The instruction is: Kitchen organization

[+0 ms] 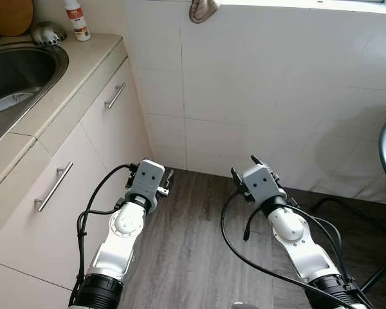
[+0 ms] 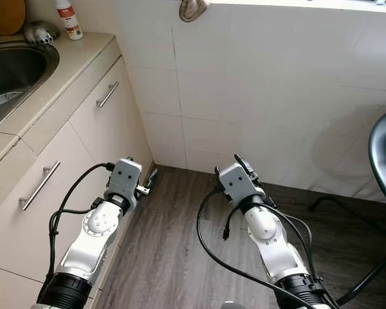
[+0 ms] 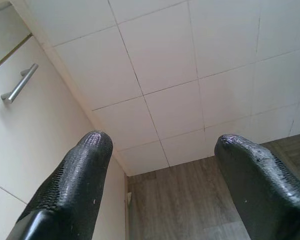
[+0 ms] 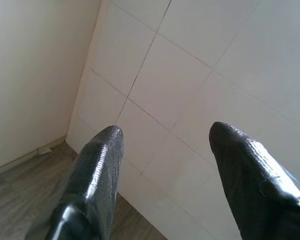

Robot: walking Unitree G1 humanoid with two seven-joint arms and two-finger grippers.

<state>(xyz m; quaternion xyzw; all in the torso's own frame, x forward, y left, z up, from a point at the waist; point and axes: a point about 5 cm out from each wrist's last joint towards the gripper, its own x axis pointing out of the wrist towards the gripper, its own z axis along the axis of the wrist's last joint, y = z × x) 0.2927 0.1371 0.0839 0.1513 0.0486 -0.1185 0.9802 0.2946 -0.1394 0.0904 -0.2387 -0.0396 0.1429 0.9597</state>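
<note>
Left eye view: left gripper [image 3: 160, 185] and right gripper [image 4: 165, 175], both released, face a tiled wall [image 1: 276, 84]; a sink [image 1: 16, 74] and perhaps a bottle [image 1: 77, 20] at ten o'clock.

Both silver arms extend forward and low, side by side, apart. Left gripper [image 3: 160, 150] has fingers spread wide, holding nothing. Right gripper [image 4: 162, 137] likewise has fingers parted, empty.
</note>
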